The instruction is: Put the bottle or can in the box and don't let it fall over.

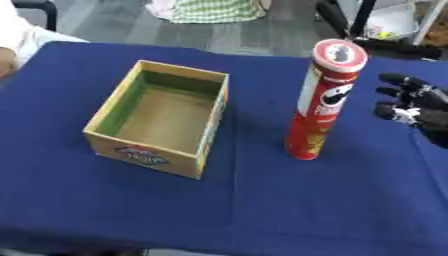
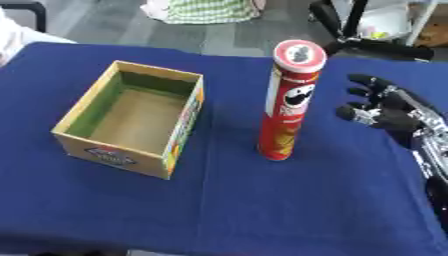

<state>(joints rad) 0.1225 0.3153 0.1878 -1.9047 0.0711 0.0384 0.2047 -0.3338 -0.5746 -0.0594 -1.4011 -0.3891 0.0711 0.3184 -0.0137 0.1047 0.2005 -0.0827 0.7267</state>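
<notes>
A tall red crisp can (image 2: 289, 100) with a pale lid stands upright on the blue tablecloth (image 2: 262, 200), right of centre. An open cardboard box (image 1: 164, 117) with a green inner wall sits to its left, a short gap away, with nothing inside. My right hand (image 2: 392, 110) hovers to the right of the can at mid height. Its fingers are spread and relaxed, pointing toward the can without touching it. My left hand shows in neither view.
The table's far edge runs along the top, with grey floor, a green striped cloth (image 1: 210, 10) and black stand legs (image 2: 350, 30) beyond. A person's white sleeve (image 1: 22, 37) shows at the far left edge. Blue cloth lies bare in front of the box and can.
</notes>
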